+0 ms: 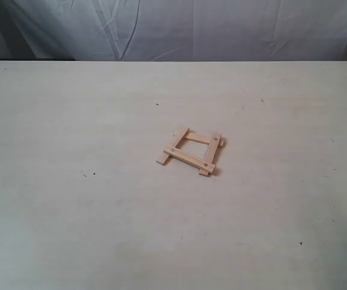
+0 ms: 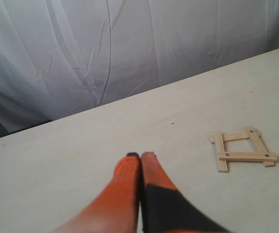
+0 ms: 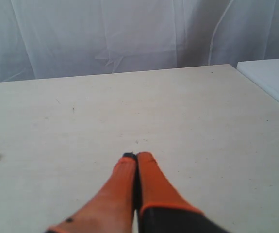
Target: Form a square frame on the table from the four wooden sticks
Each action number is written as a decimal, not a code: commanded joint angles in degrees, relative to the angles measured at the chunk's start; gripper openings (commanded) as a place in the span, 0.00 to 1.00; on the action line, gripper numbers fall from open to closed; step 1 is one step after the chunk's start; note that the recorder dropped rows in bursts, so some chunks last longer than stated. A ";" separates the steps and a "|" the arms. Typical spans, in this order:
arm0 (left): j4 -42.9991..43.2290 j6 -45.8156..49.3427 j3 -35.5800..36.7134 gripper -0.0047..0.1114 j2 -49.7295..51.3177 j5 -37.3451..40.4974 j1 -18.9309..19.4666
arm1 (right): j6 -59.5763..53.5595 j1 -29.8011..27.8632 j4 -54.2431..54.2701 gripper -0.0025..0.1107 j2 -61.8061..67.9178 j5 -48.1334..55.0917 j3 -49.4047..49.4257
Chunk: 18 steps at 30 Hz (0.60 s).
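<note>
Here's the square frame (image 1: pixel 191 151), lying flat near the middle of the counter (image 1: pixel 70 211) and well apart from every edge. All four wooden sticks are in it, with their ends overlapping and poking out a little past each corner. The stick on the near side (image 1: pixel 189 158) lies across the tops of the two side sticks and shows a small dark hole close to each end. The far stick (image 1: pixel 196 139) closes the outline, though whether it runs over or under its neighbours is hard to tell. The shape is skewed, not lined up with the counter's edges. Now the arms: the left gripper (image 2: pixel 140 156) hovers above bare counter with its orange jaws pressed together, nothing between them, the frame off to one side and well clear. The right gripper (image 3: pixel 137 156) is the same, jaws tight together, holding nothing and touching nothing, over open counter. Wrinkled white cloth (image 1: pixel 191 30) hangs behind the far edge.
</note>
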 commanded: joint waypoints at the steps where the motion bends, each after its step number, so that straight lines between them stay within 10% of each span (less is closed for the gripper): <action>1: -0.10 -0.15 0.00 0.04 -0.46 -0.63 0.02 | -0.46 -0.38 0.29 0.02 -0.34 -0.30 0.13; 18: -0.41 -0.36 5.85 0.04 -8.15 -2.56 4.17 | -0.46 -0.38 0.28 0.02 -0.34 -0.30 0.13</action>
